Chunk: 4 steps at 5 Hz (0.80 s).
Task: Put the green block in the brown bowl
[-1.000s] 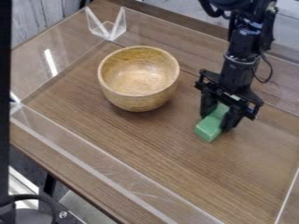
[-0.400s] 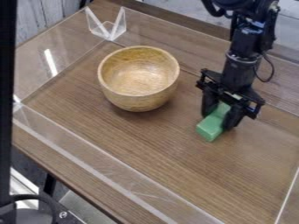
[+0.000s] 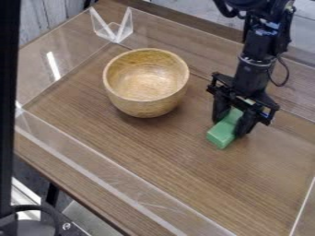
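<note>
Plainly unmarked green block [image 3: 224, 130] beside unlabeled brown bowl [image 3: 146, 81]

The green block [image 3: 224, 132] is a small, bright green, matte bar lying on the wooden worktop [image 3: 147, 157] at right of centre in the frame, its upper end hidden, its lower end pointing toward the bottom left. The brown bowl [image 3: 146, 81] is a round, light tan wooden bowl with thick walls and visible grain, standing upright and empty at upper centre, left of the block and apart from it.
</note>
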### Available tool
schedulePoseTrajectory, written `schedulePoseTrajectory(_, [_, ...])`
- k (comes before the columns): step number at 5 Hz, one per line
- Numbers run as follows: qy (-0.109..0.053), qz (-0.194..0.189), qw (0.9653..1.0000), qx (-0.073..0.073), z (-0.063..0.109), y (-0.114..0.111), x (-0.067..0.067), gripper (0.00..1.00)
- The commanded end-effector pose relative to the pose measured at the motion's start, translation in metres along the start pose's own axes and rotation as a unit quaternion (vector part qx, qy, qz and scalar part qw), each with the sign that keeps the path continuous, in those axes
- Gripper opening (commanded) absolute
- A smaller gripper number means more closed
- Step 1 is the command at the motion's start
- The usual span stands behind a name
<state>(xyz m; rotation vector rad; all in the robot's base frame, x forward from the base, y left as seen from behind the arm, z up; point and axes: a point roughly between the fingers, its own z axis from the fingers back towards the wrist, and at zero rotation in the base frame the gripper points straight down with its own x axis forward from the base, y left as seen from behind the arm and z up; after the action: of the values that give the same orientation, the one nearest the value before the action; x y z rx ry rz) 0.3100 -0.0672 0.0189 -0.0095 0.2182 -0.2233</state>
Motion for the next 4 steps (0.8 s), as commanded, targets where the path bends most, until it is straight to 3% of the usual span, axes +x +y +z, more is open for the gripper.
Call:
schedulePoseTrajectory(1, [-0.013, -0.015, 0.9998, 0.002, 0.014, -0.001, -0.004, 0.00])
schedulePoseTrajectory(2, [-0.027, -0.015, 0.9995, 0.003, 0.029, 0.001, -0.011, 0.00])
schedulePoseTrajectory(3, [-0.054, -0.011, 0.9984, 0.010, 0.057, 0.004, -0.019, 0.00])
schedulePoseTrajectory(4, [-0.089, 0.008, 0.9959, 0.018, 0.096, 0.022, -0.029, 0.00])
